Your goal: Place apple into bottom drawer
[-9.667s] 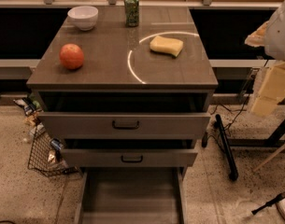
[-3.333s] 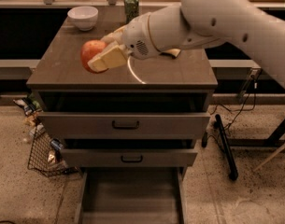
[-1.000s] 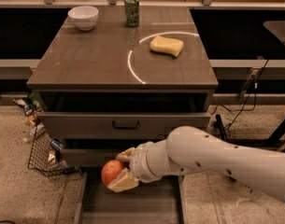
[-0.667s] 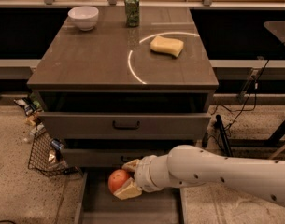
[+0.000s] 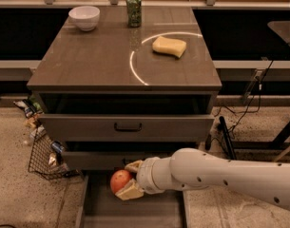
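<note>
The apple (image 5: pixel 120 180), red-orange and round, is held between the tan fingers of my gripper (image 5: pixel 130 179) low in front of the cabinet. It hangs just over the back part of the bottom drawer (image 5: pixel 94 209), which is pulled out with its flat grey floor showing. My white arm (image 5: pixel 220 177) reaches in from the lower right. The gripper is shut on the apple, one finger above it and one below.
The cabinet top (image 5: pixel 101 56) holds a white bowl (image 5: pixel 84 17), a green can (image 5: pixel 133 9) and a yellow sponge (image 5: pixel 169 46). The top drawer (image 5: pixel 128 126) stands slightly open. A wire basket (image 5: pixel 44 156) with clutter sits on the floor at left; cables and a stand are at right.
The gripper carried the apple from the cabinet top down to the front of the cabinet. Over the last second it barely moved, staying over the bottom drawer.
</note>
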{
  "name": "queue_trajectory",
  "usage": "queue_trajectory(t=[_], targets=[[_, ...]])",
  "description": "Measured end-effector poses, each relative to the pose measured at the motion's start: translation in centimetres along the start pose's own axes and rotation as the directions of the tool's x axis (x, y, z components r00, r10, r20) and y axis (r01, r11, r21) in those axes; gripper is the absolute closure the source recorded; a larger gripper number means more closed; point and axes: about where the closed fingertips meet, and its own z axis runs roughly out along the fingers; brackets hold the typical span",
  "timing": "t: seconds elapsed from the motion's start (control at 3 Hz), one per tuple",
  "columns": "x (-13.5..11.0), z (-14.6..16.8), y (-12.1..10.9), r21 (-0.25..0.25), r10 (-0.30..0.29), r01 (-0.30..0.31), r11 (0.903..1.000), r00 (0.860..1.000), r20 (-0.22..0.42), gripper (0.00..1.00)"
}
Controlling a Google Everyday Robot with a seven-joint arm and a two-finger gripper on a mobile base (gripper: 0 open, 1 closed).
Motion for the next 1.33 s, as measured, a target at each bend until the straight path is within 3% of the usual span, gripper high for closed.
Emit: queue_trajectory(t=[0.33, 0.67, 1.0, 1.33], targets=[[2.4, 1.3, -0.6, 0.024, 0.023, -0.023, 0.9995, 1.000, -0.020, 1.00], [8.2, 3.9, -3.0, 0.094, 0.062, -0.061, 0.9937, 0.998, -0.014, 1.00], [15.7, 7.7, -4.1, 0.128, 0.109, -0.110, 0.9856, 0.994, 0.015, 1.00], [20.5, 10.4, -3.7, 0.130, 0.156, -0.154, 0.9795, 0.988, -0.003, 1.00]])
